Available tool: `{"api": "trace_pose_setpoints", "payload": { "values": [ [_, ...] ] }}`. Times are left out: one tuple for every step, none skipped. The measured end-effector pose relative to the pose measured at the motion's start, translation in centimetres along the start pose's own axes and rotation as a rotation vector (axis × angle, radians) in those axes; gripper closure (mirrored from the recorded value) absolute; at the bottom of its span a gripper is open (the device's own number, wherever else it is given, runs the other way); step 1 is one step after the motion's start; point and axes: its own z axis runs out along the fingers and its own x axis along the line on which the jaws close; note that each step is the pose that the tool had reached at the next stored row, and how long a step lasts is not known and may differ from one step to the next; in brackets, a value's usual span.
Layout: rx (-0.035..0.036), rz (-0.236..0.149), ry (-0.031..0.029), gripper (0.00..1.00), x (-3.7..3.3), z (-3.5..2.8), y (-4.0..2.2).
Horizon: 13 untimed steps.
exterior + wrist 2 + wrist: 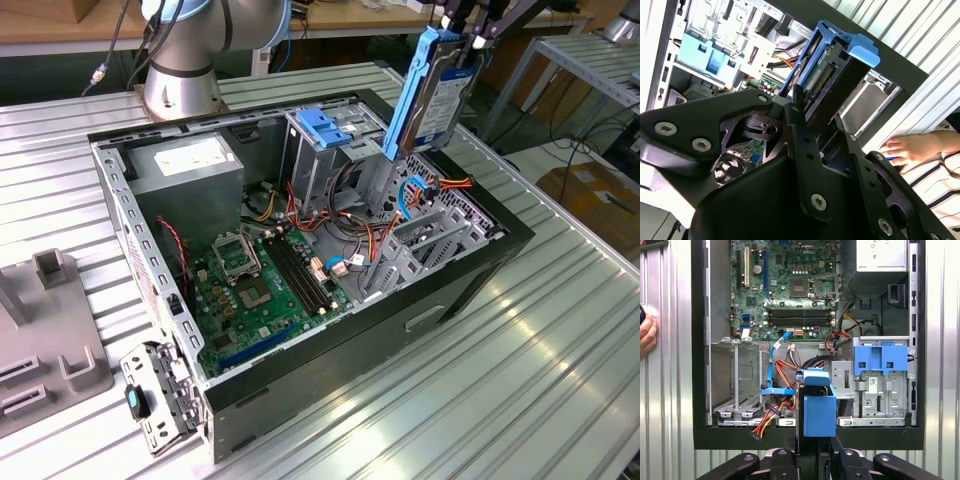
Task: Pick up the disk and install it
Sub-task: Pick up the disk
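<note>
The disk (432, 95) is a grey hard drive in bright blue carrier rails. It hangs on edge and tilted above the open computer case (480, 270), near the case's far corner on the exterior view's right. My gripper (465, 35) is shut on its upper end. In the second wrist view the black fingers (799, 117) clamp the disk (837, 70), whose connector end faces the wrist. In the first wrist view the disk (818, 407) shows end-on, over the case's near wall and between two drive bays.
A grey drive cage with a blue latch (325, 128) (880, 359) stands inside the case beside an open metal bay (735, 382). Loose coloured cables (782, 405) lie below the disk. The motherboard (255, 285) fills the floor. A person's hand (905, 149) (646, 332) rests on the table.
</note>
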Motion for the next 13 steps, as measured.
{"api": "trace_pose_setpoints", "payload": {
  "values": [
    [0.0,0.0,0.0002,0.65,0.07,0.0,-0.01],
    [0.0,0.0,0.0003,0.65,0.1,0.0,-0.01],
    [0.0,0.0,0.0005,0.65,0.16,0.0,-0.01],
    [0.0,0.0,0.0008,0.65,0.22,0.0,-0.02],
    [0.0,0.0,0.001,0.65,0.27,0.0,-0.02],
    [0.0,0.0,0.0013,0.65,0.34,0.01,-0.02],
    [0.0,0.0,0.0015,0.65,0.38,0.01,-0.02],
    [0.0,0.0,0.0016,0.65,0.39,0.01,-0.03],
    [0.0,0.0,0.0017,0.65,0.44,0.01,-0.03],
    [0.0,0.0,0.0017,0.65,0.48,0.01,-0.03],
    [0.0,0.0,0.0017,0.65,0.48,0.01,-0.03],
    [0.0,0.0,0.0017,0.65,0.48,0.01,-0.03],
    [0.0,0.0,0.0017,0.65,0.48,0.01,-0.03]
  ]
}}
